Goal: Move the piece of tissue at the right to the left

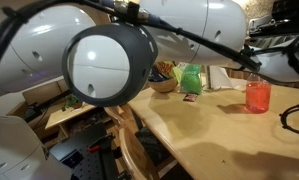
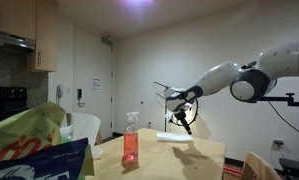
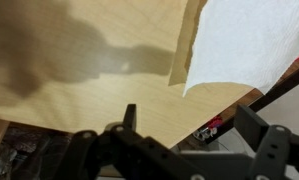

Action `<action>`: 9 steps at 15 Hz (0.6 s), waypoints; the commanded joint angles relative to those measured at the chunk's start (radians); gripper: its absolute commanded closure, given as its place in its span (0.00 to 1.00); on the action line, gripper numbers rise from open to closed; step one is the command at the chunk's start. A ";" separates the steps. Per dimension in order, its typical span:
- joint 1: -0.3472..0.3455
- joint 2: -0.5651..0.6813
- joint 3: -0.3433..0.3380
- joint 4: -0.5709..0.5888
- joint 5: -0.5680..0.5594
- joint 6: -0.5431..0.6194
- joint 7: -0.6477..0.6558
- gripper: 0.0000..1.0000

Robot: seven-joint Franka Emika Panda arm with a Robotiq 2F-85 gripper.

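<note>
Approach stage; nothing lifted yet. My gripper [image 3: 189, 135] hangs above the wooden table [image 3: 79, 60], jaws spread wide and empty. In the wrist view both fingers [image 3: 129, 118] poke up from the bottom edge with bare wood between them.

Tissue [image 3: 244, 40]: a white sheet filling the upper right of the wrist view, flat on the table, its ragged near corner pointing toward the table's edge. It lies up and right of my jaws, not between them.

In an exterior view the tissue [image 2: 169, 137] shows as a pale patch on the table top at mid-frame, just below the gripper [image 2: 185, 114], which is clear of the surface. A red spray bottle [image 2: 130, 140] stands upright further toward frame left, apart from the tissue.

In an exterior view my own arm [image 1: 109, 60] blocks most of the frame; I cannot pick out the tissue there with confidence.

Judgement: the step in hand is lining up for the grasp. The next move calls for shifting toward the upper right of the wrist frame so the sheet's edge falls between the fingers, then descending until the tips meet the table, then pinching. The paper is thin and limp, so a shallow close may slide over it; best to bite near the corner. After that, lift and carry it across, keeping clear of the bottle
</note>
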 commanded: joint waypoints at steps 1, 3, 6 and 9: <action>0.014 0.000 -0.011 -0.014 -0.007 0.068 0.097 0.00; 0.020 0.000 -0.009 -0.029 -0.010 0.117 0.132 0.00; 0.036 0.001 -0.011 -0.064 -0.016 0.172 0.200 0.00; 0.050 0.002 -0.010 -0.092 -0.018 0.204 0.241 0.00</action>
